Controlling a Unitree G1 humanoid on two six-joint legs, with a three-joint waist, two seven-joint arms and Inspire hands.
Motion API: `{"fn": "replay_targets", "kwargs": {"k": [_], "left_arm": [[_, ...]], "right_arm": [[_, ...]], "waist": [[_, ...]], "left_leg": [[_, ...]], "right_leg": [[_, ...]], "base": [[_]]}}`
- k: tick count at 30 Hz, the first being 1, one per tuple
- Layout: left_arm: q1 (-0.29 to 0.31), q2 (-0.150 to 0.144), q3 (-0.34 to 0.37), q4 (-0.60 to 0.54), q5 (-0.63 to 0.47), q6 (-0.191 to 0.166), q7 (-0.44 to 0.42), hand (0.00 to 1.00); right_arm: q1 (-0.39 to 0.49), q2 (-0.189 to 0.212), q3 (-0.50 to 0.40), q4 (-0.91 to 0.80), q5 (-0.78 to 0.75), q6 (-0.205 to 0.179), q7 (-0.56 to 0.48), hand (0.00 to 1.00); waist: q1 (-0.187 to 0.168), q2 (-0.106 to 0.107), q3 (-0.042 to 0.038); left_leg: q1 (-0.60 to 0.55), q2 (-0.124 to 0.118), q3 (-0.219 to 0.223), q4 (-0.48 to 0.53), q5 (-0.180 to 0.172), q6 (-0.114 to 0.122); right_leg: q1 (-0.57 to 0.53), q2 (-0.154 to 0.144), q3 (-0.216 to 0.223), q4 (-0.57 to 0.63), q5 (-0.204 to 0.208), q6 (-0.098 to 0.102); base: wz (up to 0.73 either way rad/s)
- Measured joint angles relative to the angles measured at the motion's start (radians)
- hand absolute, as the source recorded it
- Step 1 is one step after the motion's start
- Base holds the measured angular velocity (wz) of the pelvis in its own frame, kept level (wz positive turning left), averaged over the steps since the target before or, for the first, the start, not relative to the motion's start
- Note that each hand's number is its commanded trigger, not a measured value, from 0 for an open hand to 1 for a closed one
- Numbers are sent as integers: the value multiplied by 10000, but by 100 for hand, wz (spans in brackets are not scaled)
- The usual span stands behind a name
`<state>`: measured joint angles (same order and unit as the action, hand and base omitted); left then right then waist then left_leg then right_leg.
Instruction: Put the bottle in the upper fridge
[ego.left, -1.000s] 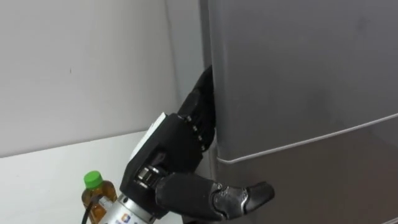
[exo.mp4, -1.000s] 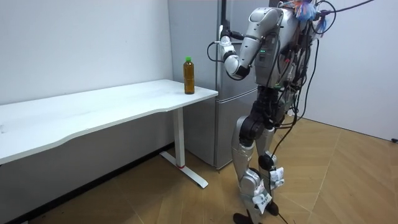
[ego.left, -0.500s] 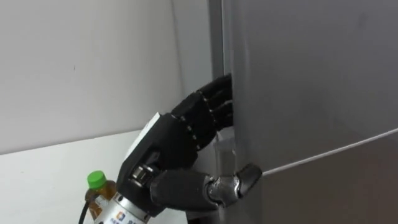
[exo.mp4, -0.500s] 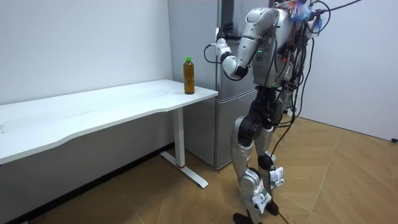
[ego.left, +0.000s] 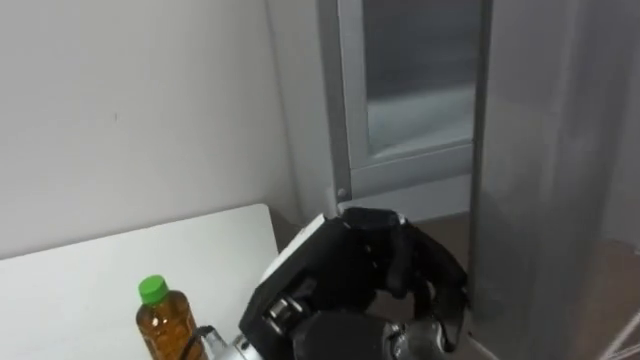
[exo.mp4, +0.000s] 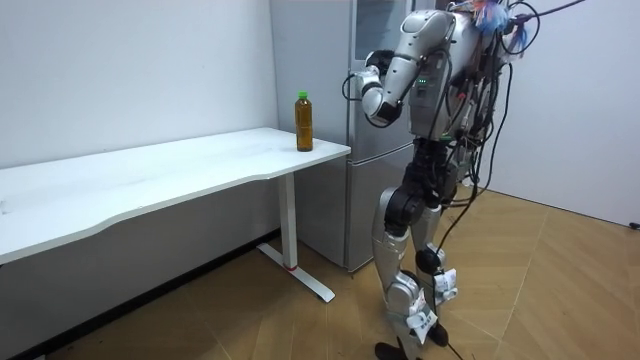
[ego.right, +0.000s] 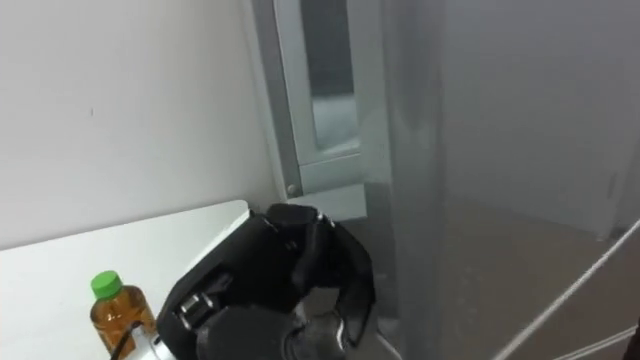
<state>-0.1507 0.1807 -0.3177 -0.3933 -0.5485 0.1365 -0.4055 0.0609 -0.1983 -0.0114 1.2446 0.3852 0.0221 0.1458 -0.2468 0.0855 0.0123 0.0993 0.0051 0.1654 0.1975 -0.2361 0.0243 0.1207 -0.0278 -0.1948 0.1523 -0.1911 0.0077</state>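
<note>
The bottle (ego.left: 165, 320), amber with a green cap, stands upright on the white table (ego.left: 90, 280) near its corner by the fridge; the room view has the bottle (exo.mp4: 304, 121) on the table's end. The grey upper fridge door (ego.left: 560, 200) stands ajar, and a pale shelf of the fridge inside (ego.left: 420, 100) shows through the gap. My left hand (ego.left: 350, 290) is in front of the gap, its fingers curled right at the door's free edge. Whether they touch that edge I cannot tell. In the room view I stand upright before the fridge (exo.mp4: 358, 210) with the left hand (exo.mp4: 372, 85) raised.
A white wall (ego.left: 130, 110) runs behind the table. The table (exo.mp4: 150, 175) stretches far toward the room view's left. Wooden floor (exo.mp4: 560, 290) lies open behind me.
The upper fridge door has swung wider open, pulled by my left hand. The hand's fingers went from straight behind the door's edge to curled. The bottle has not moved.
</note>
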Motion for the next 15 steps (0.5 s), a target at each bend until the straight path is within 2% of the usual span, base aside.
{"fn": "replay_targets", "kwargs": {"k": [1,7,15], "left_arm": [[0,20,-91,0,29,115,-112,0],[0,110,-230,3,161,203,-479,0],[-3,104,-404,2,617,218,-488,0]], "right_arm": [[6,3,-1,3,31,1,6,0],[-7,44,18,5,32,1,23,0],[-31,44,313,-8,41,-98,68,0]], "waist": [[-7,-3,2],[-10,-135,52],[-24,-228,34]], "left_leg": [[2,-3,7,13,2,-1],[-1,7,39,7,5,-2],[-24,35,278,2,4,-2]], "right_leg": [[-13,-1,17,-13,-3,-4],[-56,-9,72,-21,-4,-4],[-152,-14,224,-17,-3,-2]], "base": [[-4],[-2],[-8]]}}
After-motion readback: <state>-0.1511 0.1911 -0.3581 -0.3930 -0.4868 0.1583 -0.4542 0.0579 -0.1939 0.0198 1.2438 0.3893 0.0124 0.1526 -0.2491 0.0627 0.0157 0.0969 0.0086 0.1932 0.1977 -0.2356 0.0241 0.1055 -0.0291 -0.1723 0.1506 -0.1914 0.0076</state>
